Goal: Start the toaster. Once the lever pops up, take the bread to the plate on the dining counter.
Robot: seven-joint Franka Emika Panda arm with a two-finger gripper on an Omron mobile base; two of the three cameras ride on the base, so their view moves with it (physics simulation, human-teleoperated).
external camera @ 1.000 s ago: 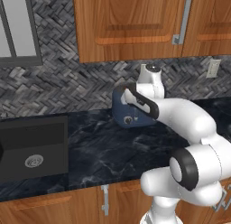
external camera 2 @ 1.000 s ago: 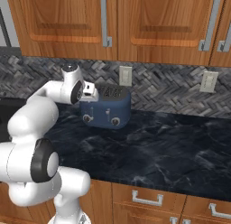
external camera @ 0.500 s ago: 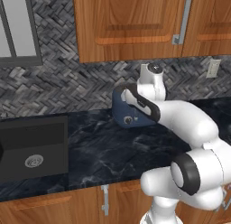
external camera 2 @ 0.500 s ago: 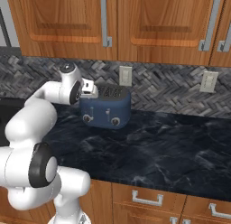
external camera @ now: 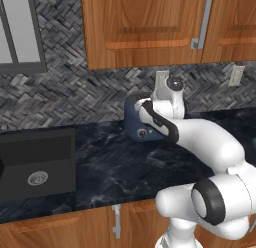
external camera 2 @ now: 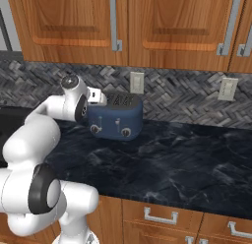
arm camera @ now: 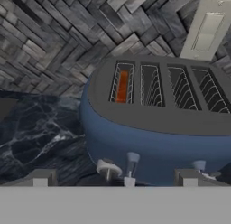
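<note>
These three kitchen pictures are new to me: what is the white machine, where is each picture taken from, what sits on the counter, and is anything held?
The white machine is a jointed robot arm on a driving base, in a rendered kitchen. Two pictures come from cameras on that base, behind the arm to its left and right. The third looks along the hand itself. On the black marble counter stands a dark blue toaster against the tiled wall; the hand view shows the bread down in one slot. A sink lies to the left. The gripper is open beside the toaster, holding nothing.
</note>
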